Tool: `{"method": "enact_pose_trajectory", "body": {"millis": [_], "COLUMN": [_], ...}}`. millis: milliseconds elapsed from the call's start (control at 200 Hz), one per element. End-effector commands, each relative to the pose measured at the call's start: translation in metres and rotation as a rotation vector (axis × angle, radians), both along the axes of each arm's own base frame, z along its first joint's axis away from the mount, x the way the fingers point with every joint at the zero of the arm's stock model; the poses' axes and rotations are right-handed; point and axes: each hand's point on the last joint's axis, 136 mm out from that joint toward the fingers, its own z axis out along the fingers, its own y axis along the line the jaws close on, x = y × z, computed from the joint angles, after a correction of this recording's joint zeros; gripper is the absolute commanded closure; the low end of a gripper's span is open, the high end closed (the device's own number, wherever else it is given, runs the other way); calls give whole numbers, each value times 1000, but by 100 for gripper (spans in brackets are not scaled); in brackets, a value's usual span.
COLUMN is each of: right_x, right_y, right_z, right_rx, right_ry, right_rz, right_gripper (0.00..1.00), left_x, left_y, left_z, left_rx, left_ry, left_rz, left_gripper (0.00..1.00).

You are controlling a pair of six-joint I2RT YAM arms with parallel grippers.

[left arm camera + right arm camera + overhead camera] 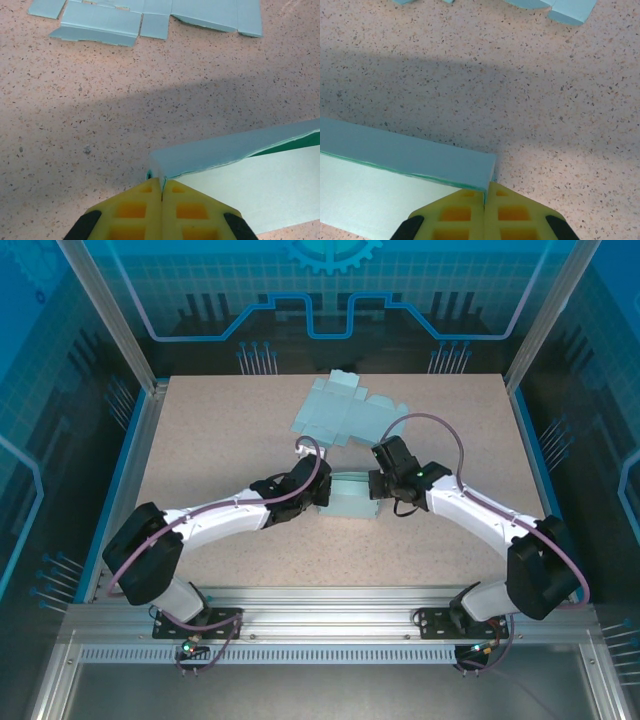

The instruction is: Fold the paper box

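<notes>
No writing, label, brand or number is showing legibly anywhere; the paper box [350, 502], the unfolded sheet [340, 412] and the speckled bench [220, 440] are lying unmarked.

The paper box [350, 498] has both ends hidden, and the flat sheet [100, 20] is not cropped.

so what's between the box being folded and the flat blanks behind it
Just bare speckled tabletop, crossed by a shadow, between the half-folded box and the flat box blanks; clearest in the left wrist view.
</notes>
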Motion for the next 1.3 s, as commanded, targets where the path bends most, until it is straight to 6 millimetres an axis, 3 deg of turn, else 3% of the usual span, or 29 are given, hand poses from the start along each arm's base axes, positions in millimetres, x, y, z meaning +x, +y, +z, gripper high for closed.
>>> {"method": "enact_pose_trajectory", "body": {"millis": [0,225,420,585,605,1101,1186,1296], "right_x": [-46,-56,-59,-47,-51,-47,-48,-49], "right_y": [27,38,34,35,30,31,31,31], "right_z": [-42,-51,-57,-42,-48,-48,-48,-49], "right_rx": [2,-47,-103,-124,-141,-184,-191,-199], "right_ry": [176,193,136,39,48,17,15,15], "right_rz": [165,198,176,161,161,159,158,161], "right_gripper": [100,100,100,100,100,100,100,100], "left_x": [-46,-46,-42,-39,-39,-20,-14,-9], "left_y": [7,-8,-12,-12,-11,22,29,40], "left_z": [-61,-60,-44,-20,-19,60,63,52], "left_rx": [79,1,-65,-102,-103,-252,-286,-317], "left_ry": [237,244,196,121,114,-33,-8,57], "left_rz": [-94,-108,-103,-116,-115,-5,54,133], "left_gripper": [100,100,100,83,82,31,30,39]}}
